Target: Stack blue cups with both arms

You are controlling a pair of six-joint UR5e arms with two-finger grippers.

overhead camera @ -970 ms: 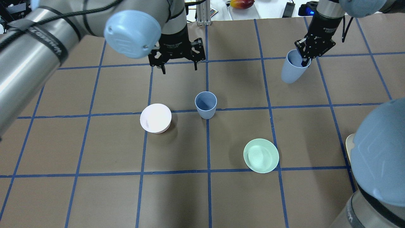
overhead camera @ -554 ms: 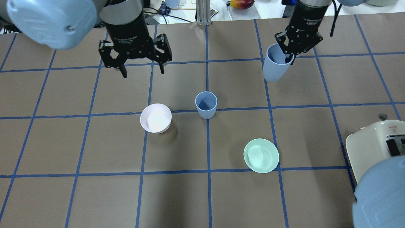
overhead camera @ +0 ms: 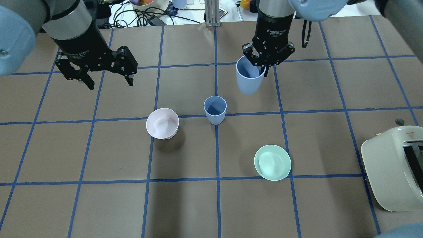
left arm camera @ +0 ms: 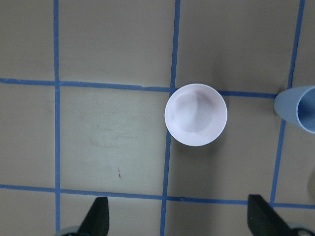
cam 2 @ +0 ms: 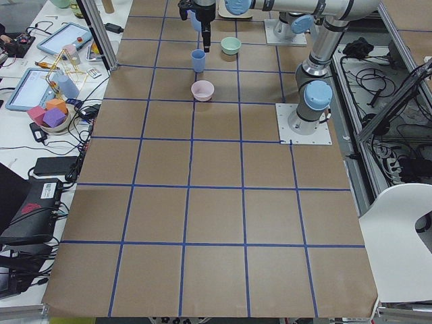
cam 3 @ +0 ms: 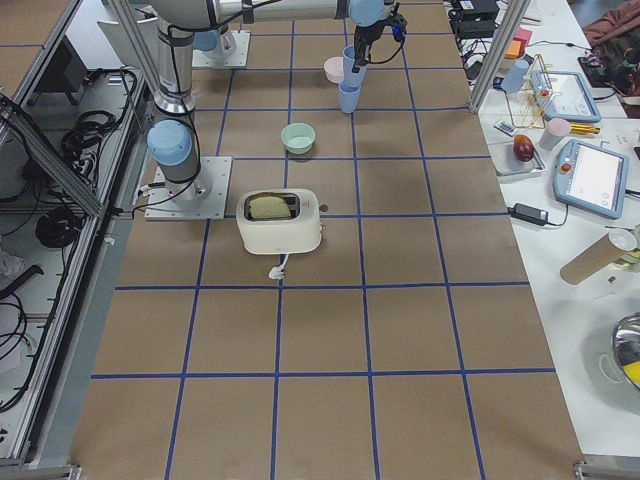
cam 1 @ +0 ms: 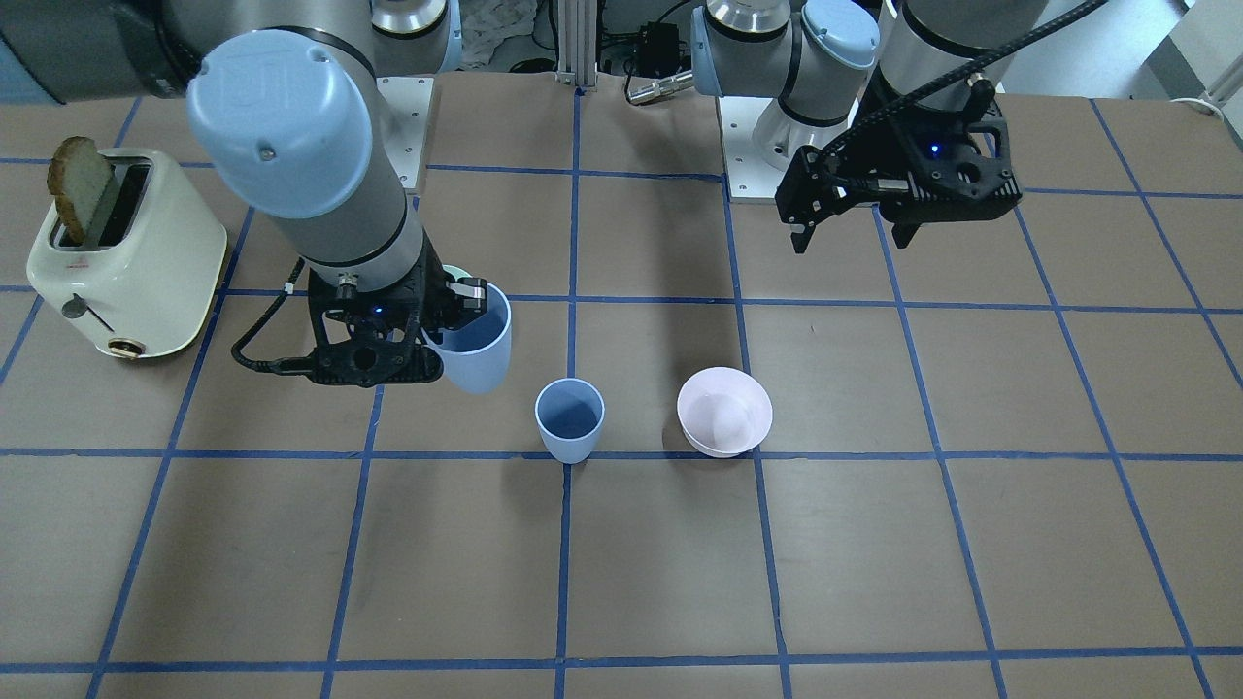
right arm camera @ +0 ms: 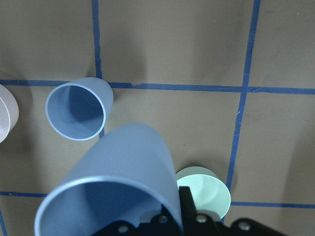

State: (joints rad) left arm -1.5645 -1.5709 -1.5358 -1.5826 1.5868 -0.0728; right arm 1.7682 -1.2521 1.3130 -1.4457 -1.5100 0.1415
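Observation:
One blue cup [overhead camera: 215, 109] stands upright at the table's middle; it also shows in the front view [cam 1: 569, 419] and the right wrist view [right arm camera: 78, 112]. My right gripper [overhead camera: 264, 64] is shut on the rim of the second blue cup [overhead camera: 248, 79], one finger inside it. It holds that cup tilted in the air, just beyond and to the right of the standing cup; the held cup fills the lower left of the right wrist view [right arm camera: 113, 182]. My left gripper [overhead camera: 110, 84] is open and empty, over the table's far left, above the pink bowl [left arm camera: 196, 114].
A pale pink bowl [overhead camera: 162, 123] sits just left of the standing cup. A mint-green bowl [overhead camera: 272, 162] sits nearer me on the right. A cream toaster [overhead camera: 393, 165] with toast [cam 1: 78, 180] stands at the right edge. Clutter lies beyond the table's far edge.
My right gripper has carried the held cup left, from the far right towards the standing cup. My left gripper has moved left, away from the middle, still open.

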